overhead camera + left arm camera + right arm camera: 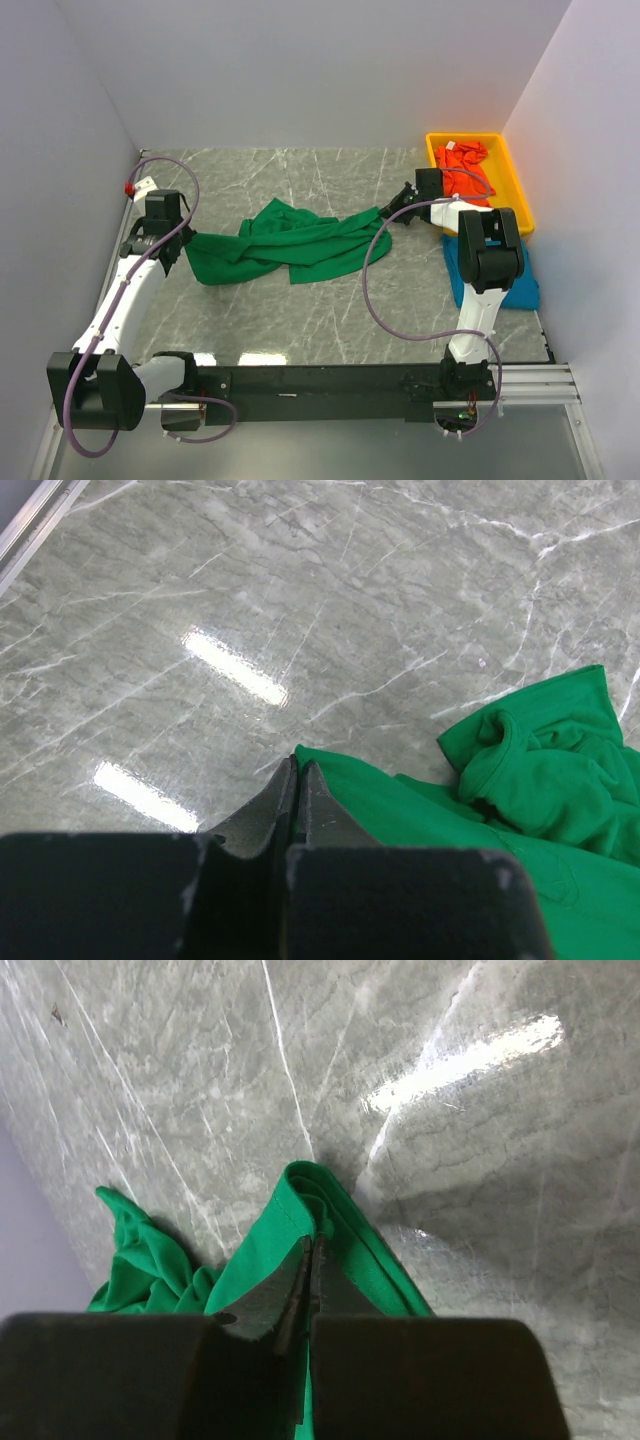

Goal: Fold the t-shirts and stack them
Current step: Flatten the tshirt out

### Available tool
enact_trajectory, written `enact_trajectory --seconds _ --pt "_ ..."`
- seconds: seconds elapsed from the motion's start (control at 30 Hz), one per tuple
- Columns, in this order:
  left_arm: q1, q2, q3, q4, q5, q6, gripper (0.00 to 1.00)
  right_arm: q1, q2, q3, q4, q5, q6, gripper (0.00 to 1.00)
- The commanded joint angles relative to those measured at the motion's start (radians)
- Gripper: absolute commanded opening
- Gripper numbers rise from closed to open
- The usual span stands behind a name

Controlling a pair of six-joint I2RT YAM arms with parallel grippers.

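Observation:
The green t-shirt (pixel 285 243) lies crumpled and stretched across the middle of the marble table. My left gripper (pixel 183 243) is shut on its left corner; the left wrist view shows the green t-shirt (pixel 480 810) pinched at my gripper (pixel 299 765). My right gripper (pixel 388 212) is shut on its right corner; the right wrist view shows the green t-shirt (pixel 270 1235) folded over my gripper (pixel 310 1243). The orange-red t-shirt (pixel 465 166) lies bunched in the yellow bin (pixel 512 170). The blue t-shirt (pixel 528 285) lies at the right, mostly hidden under my right arm.
White walls close the table on the left, back and right. A small red and white part of my left arm sits at the far left edge. A black rail (pixel 320 380) runs along the near edge.

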Motion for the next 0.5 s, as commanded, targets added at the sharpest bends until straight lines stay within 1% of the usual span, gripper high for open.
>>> enact_trajectory --seconds 0.0,0.17,0.27,0.3,0.33,0.37,0.43,0.47 --pt "0.006 -0.011 -0.009 0.040 0.003 0.017 0.01 0.008 -0.009 0.012 0.026 -0.012 -0.001 0.00" --pt "0.009 -0.004 0.003 0.051 -0.019 0.016 0.01 0.008 -0.041 0.038 0.017 -0.006 -0.016 0.00" --pt "0.033 0.059 0.103 0.010 0.015 0.005 0.01 0.009 -0.073 0.117 -0.051 0.019 -0.044 0.00" --pt "0.044 0.102 0.176 0.002 0.017 -0.004 0.01 0.008 -0.082 0.165 -0.068 0.029 -0.048 0.00" --pt "0.062 0.122 0.218 -0.006 0.017 -0.009 0.01 0.008 -0.093 0.198 -0.101 0.035 -0.054 0.00" --pt "0.067 0.145 0.312 -0.015 0.018 -0.012 0.01 0.008 -0.099 0.231 -0.121 0.042 -0.067 0.00" --pt "0.090 0.207 0.426 -0.038 0.029 -0.027 0.01 0.008 -0.110 0.348 -0.184 0.063 -0.081 0.00" --pt "0.098 0.228 0.559 -0.047 0.032 -0.036 0.01 0.006 -0.116 0.389 -0.206 0.071 -0.093 0.00"
